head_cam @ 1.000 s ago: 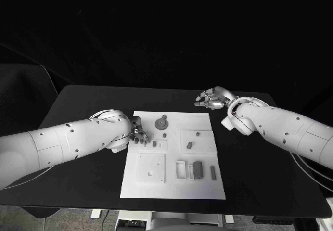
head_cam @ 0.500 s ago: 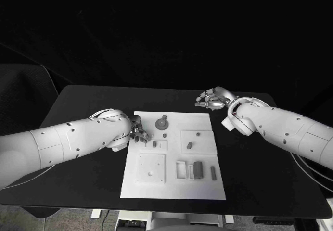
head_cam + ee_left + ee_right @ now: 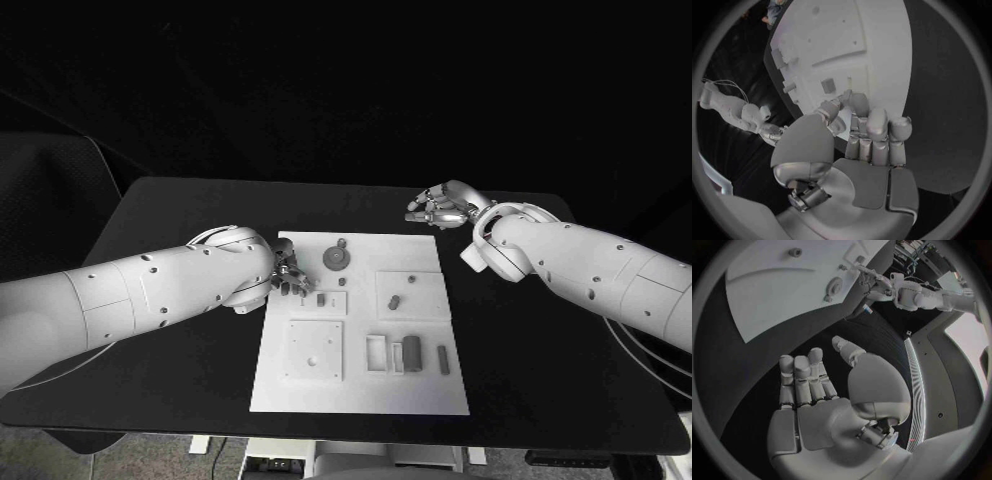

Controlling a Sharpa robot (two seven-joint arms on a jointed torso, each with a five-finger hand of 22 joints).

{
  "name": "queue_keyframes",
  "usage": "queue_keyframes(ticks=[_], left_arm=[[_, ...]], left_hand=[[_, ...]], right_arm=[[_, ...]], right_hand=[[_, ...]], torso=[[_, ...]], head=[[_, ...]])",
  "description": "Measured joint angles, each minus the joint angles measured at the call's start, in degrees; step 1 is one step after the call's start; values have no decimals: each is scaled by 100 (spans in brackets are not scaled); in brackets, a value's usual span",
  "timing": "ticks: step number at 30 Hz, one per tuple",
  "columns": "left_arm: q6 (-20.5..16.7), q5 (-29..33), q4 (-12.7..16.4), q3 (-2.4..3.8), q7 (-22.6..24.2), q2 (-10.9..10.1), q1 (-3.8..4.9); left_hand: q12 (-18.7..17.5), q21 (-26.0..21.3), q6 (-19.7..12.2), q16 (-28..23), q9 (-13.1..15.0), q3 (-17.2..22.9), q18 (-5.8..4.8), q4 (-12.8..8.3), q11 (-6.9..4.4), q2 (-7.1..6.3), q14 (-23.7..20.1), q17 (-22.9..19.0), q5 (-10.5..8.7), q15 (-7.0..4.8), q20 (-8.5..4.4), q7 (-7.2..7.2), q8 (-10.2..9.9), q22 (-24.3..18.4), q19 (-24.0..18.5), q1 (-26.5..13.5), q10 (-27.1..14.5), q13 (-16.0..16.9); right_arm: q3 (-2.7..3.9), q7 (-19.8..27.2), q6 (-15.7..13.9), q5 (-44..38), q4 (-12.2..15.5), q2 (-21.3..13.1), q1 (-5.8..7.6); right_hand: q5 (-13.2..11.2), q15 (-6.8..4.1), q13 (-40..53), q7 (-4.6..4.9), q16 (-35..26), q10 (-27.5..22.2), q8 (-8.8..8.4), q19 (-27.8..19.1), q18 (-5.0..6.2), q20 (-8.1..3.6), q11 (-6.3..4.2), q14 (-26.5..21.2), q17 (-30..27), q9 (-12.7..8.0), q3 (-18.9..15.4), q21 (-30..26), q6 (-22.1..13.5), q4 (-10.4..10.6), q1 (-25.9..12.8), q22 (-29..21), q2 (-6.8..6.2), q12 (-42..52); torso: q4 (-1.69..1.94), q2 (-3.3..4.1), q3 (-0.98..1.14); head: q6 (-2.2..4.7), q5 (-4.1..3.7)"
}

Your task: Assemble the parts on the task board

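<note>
The white task board point(image 3: 361, 385) lies in the middle of the black table. Small dark parts sit on it: a round disc point(image 3: 336, 258) at the far end, a short piece point(image 3: 320, 298) by the left edge, another point(image 3: 392, 301) in the middle, and long bars point(image 3: 411, 352) near the front. My left hand point(image 3: 293, 276) hovers over the board's left edge beside the short piece. Its fingers point(image 3: 873, 125) curl in against the thumb with nothing visible between them. My right hand point(image 3: 443, 205) hangs off the board's far right corner, fingers point(image 3: 804, 375) apart from the thumb and holding nothing.
A square raised plate point(image 3: 313, 348) and an empty slot point(image 3: 375, 352) sit on the board's near half. The board point(image 3: 786, 285) and disc point(image 3: 834, 287) lie ahead of the right hand. Bare black table point(image 3: 173, 400) surrounds the board.
My left hand has barely moved, still beside the short piece by the board's left edge. The right hand has stayed put.
</note>
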Motion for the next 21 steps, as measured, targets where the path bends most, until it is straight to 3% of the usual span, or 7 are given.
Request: queue_keyframes(ticks=[14, 17, 21], left_arm=[[11, 3, -22, 2, 7, 1, 3], [22, 17, -21, 2, 13, -1, 2], [49, 68, -21, -1, 15, -3, -2]], left_hand=[[57, 0, -19, 36, 24, -216, 12, 28, -11, 35, -13, -33, 5, -8, 1, 21, -33, -7, -1, -85, -30, 22], [99, 2, 51, 114, 105, -150, 20, 6, -5, 96, -24, -82, 193, -19, 2, 42, 37, -16, -2, -53, -36, 32], [102, 44, 302, 223, 303, 4, 21, 159, -45, 70, -24, -147, 616, -18, -2, -69, 218, -16, 3, 7, 4, 32]], right_arm=[[0, -1, 2, 0, 2, -3, 0], [0, -1, 3, 0, 2, -4, 0], [0, -2, 4, 0, 2, -4, 0]], right_hand=[[0, 0, 0, -1, 0, 0, 0, 0, 0, 0, 0, 0, 0, 0, 0, 0, 1, 0, 0, -2, 0, 0], [0, 0, 0, -2, 0, 0, 0, 0, 0, 0, 0, 0, 0, 0, 0, 0, 2, 0, 0, -5, 0, 0], [0, 0, 1, -8, 0, 0, 0, 0, 0, 0, 0, 0, 0, 0, 0, 0, 8, 0, 0, -4, 0, 0]], torso=[[-1, 0, 0], [-1, 0, -1], [-2, 0, -2]], head=[[5, -7], [5, -7], [5, -7]])
